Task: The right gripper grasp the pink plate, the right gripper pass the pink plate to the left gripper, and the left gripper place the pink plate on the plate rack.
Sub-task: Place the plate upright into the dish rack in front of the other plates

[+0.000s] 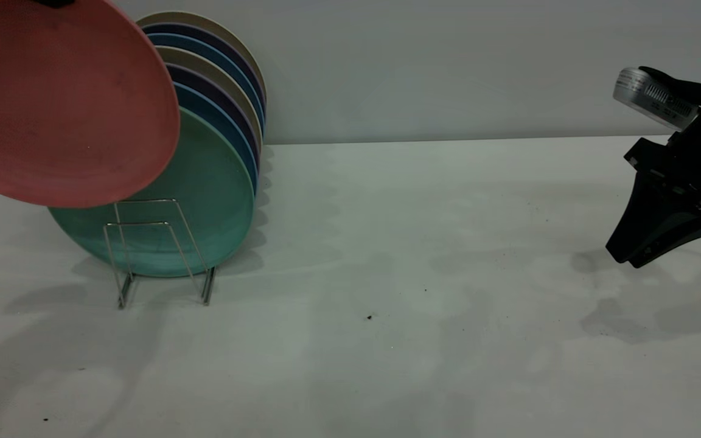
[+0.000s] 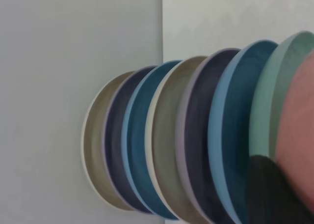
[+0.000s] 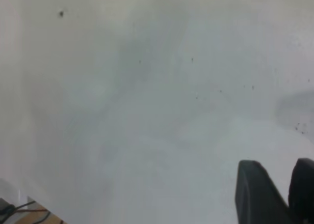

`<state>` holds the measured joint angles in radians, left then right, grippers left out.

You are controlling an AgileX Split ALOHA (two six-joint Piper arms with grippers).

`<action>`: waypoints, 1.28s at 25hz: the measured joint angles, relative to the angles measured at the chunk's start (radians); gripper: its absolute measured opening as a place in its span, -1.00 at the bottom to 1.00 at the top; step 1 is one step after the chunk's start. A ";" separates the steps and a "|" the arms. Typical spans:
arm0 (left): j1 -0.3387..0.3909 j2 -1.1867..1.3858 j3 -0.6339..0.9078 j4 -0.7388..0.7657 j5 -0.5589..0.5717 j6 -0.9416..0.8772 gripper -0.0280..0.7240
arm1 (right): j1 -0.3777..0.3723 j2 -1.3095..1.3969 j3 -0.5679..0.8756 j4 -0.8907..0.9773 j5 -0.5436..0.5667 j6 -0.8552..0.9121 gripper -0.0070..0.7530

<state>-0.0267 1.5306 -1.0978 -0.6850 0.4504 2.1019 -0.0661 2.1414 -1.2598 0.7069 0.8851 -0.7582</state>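
The pink plate point(image 1: 58, 103) hangs tilted at the upper left, above the plate rack point(image 1: 162, 249) and in front of the green plate point(image 1: 204, 201). My left gripper point(image 1: 53, 3) is shut on the plate's top rim and shows only as a black sliver at the picture's top edge. In the left wrist view one black finger point(image 2: 270, 194) lies against the pink plate point(image 2: 299, 126). The rack's two front wire loops are bare. My right gripper point(image 1: 630, 255) hovers empty above the table at the far right, jaws a little apart point(image 3: 282, 184).
Several plates stand upright in the rack behind the green one point(image 2: 267, 101): blue, dark purple and beige point(image 1: 229, 97). The white table point(image 1: 417, 274) runs from the rack to the right arm. A grey wall point(image 1: 448, 61) stands close behind.
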 joint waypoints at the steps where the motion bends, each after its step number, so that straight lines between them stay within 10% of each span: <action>1: 0.000 0.001 0.000 0.000 0.000 0.000 -0.77 | 0.000 0.000 0.000 0.001 0.000 0.000 -0.50; 32: -0.083 0.075 -0.042 0.126 -0.044 0.000 -0.77 | 0.000 0.000 0.000 0.006 -0.027 0.000 -0.42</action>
<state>-0.1092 1.6052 -1.1403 -0.5594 0.4069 2.1019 -0.0661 2.1414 -1.2598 0.7125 0.8581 -0.7582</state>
